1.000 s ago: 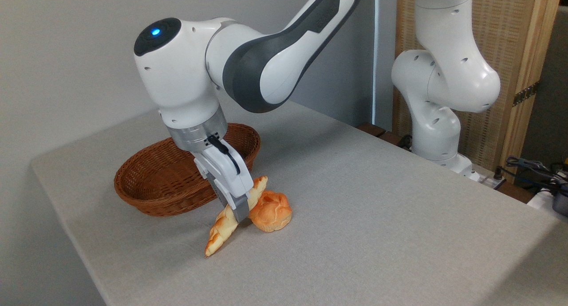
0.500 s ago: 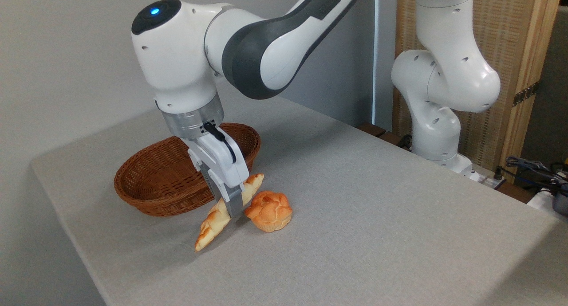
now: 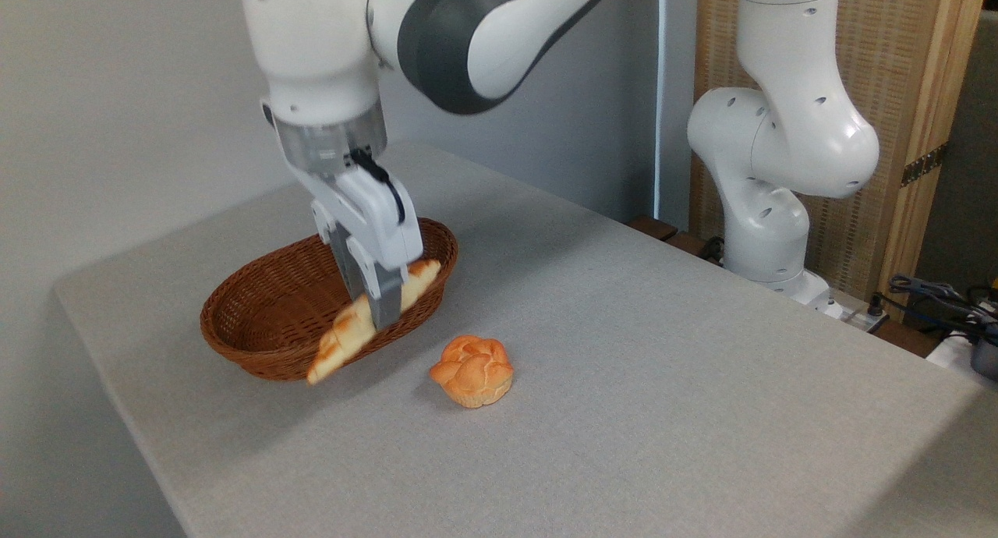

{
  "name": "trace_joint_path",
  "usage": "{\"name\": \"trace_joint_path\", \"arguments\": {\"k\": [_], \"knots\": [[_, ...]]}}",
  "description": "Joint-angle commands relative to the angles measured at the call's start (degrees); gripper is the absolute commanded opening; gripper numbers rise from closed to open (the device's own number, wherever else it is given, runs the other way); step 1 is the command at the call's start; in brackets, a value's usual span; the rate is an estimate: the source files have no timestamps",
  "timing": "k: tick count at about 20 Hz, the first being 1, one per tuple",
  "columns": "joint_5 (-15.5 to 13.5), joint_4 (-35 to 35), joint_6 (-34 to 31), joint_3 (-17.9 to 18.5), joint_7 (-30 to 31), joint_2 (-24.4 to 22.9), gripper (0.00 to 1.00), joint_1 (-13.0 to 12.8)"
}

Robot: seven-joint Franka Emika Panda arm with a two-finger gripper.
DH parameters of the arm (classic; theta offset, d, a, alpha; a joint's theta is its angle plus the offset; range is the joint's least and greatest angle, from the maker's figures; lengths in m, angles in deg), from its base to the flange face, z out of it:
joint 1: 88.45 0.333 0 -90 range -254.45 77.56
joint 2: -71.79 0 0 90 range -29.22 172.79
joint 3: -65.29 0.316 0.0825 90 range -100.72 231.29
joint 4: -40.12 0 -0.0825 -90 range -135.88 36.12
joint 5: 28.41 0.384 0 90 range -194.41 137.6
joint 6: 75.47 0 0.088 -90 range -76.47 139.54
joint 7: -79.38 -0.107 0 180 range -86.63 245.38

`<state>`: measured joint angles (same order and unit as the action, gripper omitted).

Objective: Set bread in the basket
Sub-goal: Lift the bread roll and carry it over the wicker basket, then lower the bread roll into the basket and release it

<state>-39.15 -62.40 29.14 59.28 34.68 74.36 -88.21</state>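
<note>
Where a grey cloth-covered table (image 3: 624, 351) meets a plain wall, the oval woven wicker basket (image 3: 265, 320) sits beside a round knotted bun (image 3: 472, 370). Gripper (image 3: 373, 313) pinches the twisted, tapered bread (image 3: 343, 339) mid-length, held tilted in the air in front of the basket's near rim.

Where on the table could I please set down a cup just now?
The table is bare right of the bun, up to the robot base, and along the near edge. It is crowded at the basket, where the fingers hold the bread.
</note>
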Motion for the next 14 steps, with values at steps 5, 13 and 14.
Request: {"name": "trace_joint_path", "arguments": {"k": [5,13,14], "knots": [[-1.7,0.0,-0.8,-6.8,4.3,-1.5,0.45,-0.1],[-1.1,0.0,-0.5,-10.8,5.9,-0.7,1.0,-0.1],[-1.0,0.0,-0.5,-10.8,5.9,-0.6,1.0,-0.1]]}}
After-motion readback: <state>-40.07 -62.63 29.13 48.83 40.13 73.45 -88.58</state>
